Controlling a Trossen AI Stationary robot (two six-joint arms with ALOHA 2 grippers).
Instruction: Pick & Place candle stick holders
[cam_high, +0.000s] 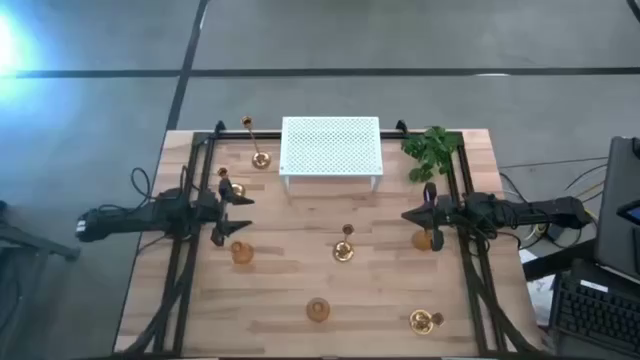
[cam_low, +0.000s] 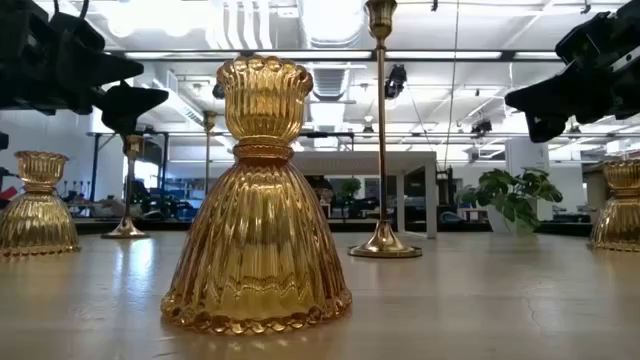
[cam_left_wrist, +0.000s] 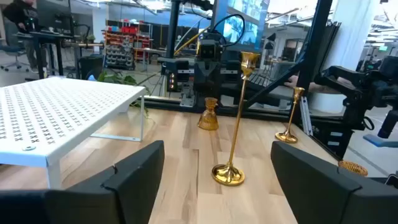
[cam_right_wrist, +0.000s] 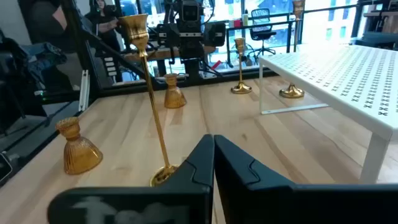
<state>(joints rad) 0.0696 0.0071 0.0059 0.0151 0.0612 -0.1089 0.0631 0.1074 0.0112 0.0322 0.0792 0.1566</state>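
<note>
We are looking down on a wooden bench (cam_high: 290, 290) where both arms are hovering at mid-depth, one at each side. The left pincer (cam_high: 232, 212) is standing wide open with nothing between its fingers (cam_left_wrist: 134, 177), pointing toward the middle of the bench. The right pincer (cam_high: 412, 214) is pressed shut, fingertips meeting, and is holding nothing. Between the two arms a tall thin candlestick (cam_high: 344, 245) is standing upright on its round base. A squat ribbed holder (cam_high: 242, 253) is sitting just in front of the left pincer, and another squat holder (cam_high: 423, 239) is sitting close beside the right pincer. Nearer the front edge we are seeing a ribbed holder (cam_high: 318, 310) at centre and one more holder (cam_high: 424, 320) to its right. Two tall candlesticks (cam_high: 255, 148) are standing at the back left, beside a white perforated stand (cam_high: 331, 147), with a green plant (cam_high: 432, 150) at the back right.
</note>
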